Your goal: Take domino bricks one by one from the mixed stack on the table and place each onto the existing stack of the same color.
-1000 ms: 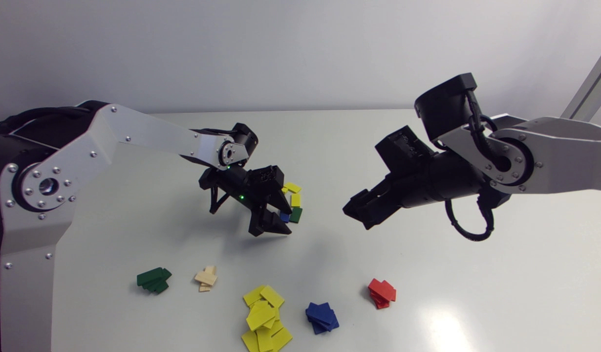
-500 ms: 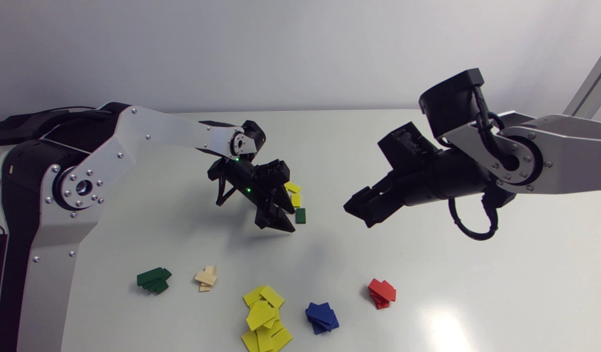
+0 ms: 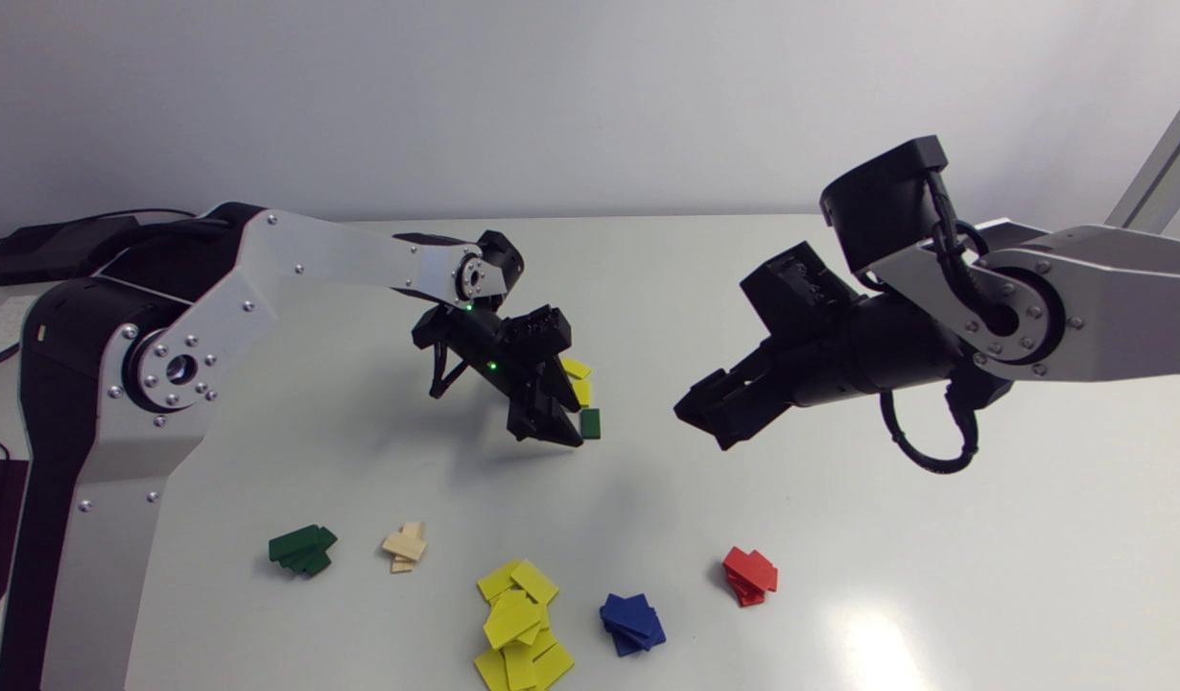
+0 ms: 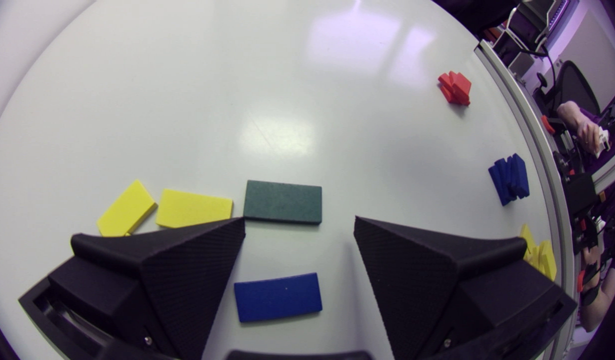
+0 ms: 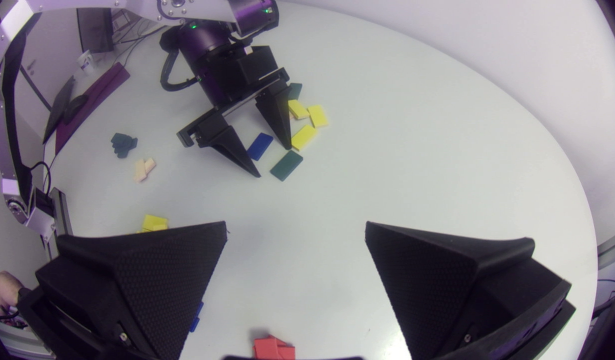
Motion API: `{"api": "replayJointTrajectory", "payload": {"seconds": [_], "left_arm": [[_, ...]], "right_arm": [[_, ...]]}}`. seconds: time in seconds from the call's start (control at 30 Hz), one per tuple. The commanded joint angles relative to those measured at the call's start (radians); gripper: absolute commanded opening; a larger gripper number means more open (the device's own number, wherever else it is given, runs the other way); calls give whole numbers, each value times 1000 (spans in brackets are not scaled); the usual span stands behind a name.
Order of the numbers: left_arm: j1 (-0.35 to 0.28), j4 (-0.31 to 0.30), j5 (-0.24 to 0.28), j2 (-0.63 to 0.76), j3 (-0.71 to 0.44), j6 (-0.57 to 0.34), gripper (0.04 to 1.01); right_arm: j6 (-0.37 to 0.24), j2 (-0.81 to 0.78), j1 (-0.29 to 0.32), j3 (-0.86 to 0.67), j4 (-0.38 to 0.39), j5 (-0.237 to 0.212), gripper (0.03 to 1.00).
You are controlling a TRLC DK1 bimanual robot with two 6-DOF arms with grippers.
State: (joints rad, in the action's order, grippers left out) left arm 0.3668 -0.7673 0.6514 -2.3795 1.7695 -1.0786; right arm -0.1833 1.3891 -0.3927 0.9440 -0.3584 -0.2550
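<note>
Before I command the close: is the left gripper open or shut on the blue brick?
Open. The left gripper has its fingers wide apart, and the blue brick lies flat between them, not clamped.

One brick [image 4: 277,297] between left fingers [image 4: 187,270]

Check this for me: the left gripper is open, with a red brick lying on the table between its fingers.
Not red: the left wrist view shows a blue brick lying on the table between the fingers of the open left gripper.

Bright overhead light; glare patch on table [image 3: 873,638], front-rt; shadows soft, faint.
</note>
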Motion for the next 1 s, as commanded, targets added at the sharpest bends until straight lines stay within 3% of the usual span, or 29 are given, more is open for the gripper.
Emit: {"api": "replayJointTrajectory", "payload": {"seconds": [0.0,0.5,0.8,0.97], "left_arm": [[0,-17,-2,-50,33,19,785],[12,-21,-24,-81,64,-34,780],[29,-40,-24,-60,13,-73,703],[43,3,-45,-46,-33,-80,715]], "right_arm": [[-4,-4,3,-16,-13,2,970],[-8,-1,14,-31,-7,2,970],[-12,4,17,-36,1,0,970],[-18,2,29,-42,1,-4,970]]}}
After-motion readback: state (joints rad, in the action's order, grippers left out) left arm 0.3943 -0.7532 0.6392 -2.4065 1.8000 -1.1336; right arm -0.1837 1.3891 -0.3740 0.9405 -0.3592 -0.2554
